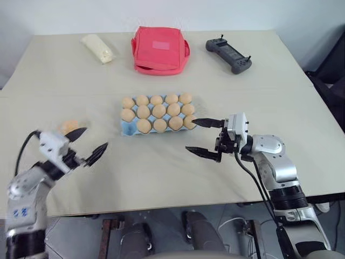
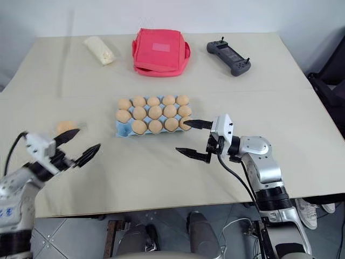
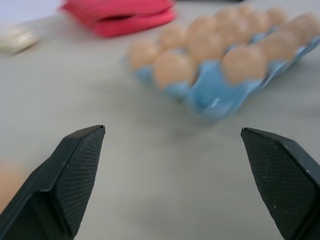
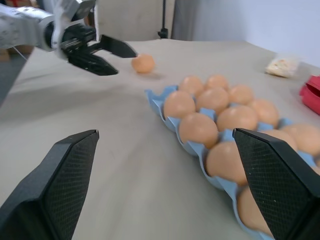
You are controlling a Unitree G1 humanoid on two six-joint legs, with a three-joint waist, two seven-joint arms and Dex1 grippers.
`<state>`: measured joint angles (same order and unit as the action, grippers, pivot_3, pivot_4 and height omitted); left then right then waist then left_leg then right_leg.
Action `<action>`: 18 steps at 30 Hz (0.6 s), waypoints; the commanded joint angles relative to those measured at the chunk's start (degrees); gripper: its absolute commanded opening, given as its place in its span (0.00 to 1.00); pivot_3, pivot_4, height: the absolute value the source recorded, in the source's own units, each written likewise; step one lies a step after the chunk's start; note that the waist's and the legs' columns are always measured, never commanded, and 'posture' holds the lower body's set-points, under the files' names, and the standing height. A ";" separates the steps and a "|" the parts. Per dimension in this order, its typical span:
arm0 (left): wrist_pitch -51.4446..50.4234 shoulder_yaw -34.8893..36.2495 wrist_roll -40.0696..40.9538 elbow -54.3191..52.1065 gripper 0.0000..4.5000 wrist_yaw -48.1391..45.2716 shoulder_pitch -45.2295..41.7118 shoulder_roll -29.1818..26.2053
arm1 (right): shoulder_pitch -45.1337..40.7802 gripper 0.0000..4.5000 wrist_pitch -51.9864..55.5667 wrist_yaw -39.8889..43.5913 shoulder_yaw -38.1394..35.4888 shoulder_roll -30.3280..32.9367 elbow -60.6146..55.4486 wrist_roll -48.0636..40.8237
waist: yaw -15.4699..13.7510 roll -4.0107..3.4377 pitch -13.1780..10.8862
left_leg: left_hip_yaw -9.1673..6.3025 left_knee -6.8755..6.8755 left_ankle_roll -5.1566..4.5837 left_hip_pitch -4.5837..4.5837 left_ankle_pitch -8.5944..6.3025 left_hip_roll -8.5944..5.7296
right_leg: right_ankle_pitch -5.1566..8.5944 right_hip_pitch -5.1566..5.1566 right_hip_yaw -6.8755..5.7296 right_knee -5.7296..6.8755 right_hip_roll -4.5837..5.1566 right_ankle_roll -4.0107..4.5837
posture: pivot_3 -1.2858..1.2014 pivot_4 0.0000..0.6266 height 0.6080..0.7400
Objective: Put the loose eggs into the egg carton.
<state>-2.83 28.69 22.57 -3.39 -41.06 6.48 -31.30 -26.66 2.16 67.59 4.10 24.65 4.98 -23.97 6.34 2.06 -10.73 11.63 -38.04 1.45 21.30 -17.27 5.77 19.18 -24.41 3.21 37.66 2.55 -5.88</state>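
The light blue egg carton lies mid-table, nearly all its cups holding tan eggs; its front-left cup looks bare. One loose egg rests on the table to the left of the carton. Just in front of that egg, and apart from it, my left gripper hovers open and empty. The right wrist view shows the same egg just beyond the left gripper. My right gripper is open and empty at the carton's front-right corner, its upper fingertip close to the corner egg.
A red fabric bag sits at the back centre. A pale cream packet lies to its left and a black handheld controller to its right. The table's front edge runs just below both grippers.
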 commanded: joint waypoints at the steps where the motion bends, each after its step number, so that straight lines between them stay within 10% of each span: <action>1: 3.79 6.03 0.38 -1.75 1.00 4.85 4.81 2.79 | -1.60 1.00 -0.99 1.28 -0.27 -0.67 -0.72 -1.31 | -0.15 0.01 0.01 | -0.02 0.00 -0.03 0.00 -0.03 0.00 | 0.00 0.04 -0.03 -0.04 0.03 0.00 | 0.52 0.24 1.00; 13: 0.34 10.86 4.74 -5.36 1.00 15.92 10.06 9.22 | -2.78 1.00 -0.47 3.21 0.21 -1.15 0.07 -0.90 | 0.03 0.08 0.05 | -0.06 0.00 -0.11 0.00 -0.26 -0.01 | 0.02 0.09 -0.12 -0.17 0.10 0.11 | 0.52 0.24 1.00; 18: -3.55 6.48 3.58 -0.37 1.00 18.56 -3.32 4.28 | -3.15 1.00 -0.93 3.31 0.45 -1.35 1.07 -0.25 | -0.31 0.12 0.05 | -0.08 -0.01 -0.10 0.01 -0.21 -0.03 | 0.02 0.12 -0.22 -0.15 0.02 0.12 | 0.52 0.24 1.00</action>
<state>-5.83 35.89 26.58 -4.70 -23.27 5.40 -25.35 -29.02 2.22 70.63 4.79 23.37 6.94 -23.91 6.02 2.18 -10.68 11.55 -38.06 1.37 21.31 -17.45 5.75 19.16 -24.27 2.93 37.52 2.58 -5.73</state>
